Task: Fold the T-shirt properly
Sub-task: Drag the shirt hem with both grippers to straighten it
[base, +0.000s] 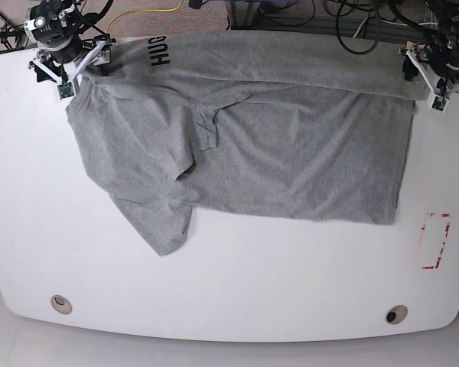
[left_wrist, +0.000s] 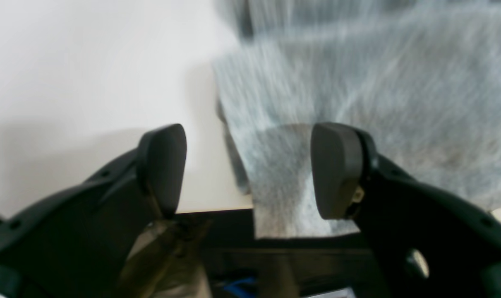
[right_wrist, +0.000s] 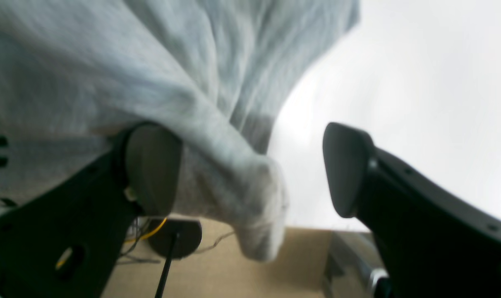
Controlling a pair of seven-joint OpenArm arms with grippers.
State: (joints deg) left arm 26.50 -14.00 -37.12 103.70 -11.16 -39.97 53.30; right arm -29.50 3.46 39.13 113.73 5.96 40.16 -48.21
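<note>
T-shirt (base: 291,153) lying lengthwise across table (base: 229,290), neck seemingly leftward, left tool (left_wrist: 250,169) spread, right tool (right_wrist: 250,169) spread.

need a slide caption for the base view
Grey T-shirt spread on white table, both end effectors open at its far corners.

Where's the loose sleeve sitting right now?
In the base view, the loose sleeve of the T-shirt points toward the near table edge, on the right gripper's side.
</note>
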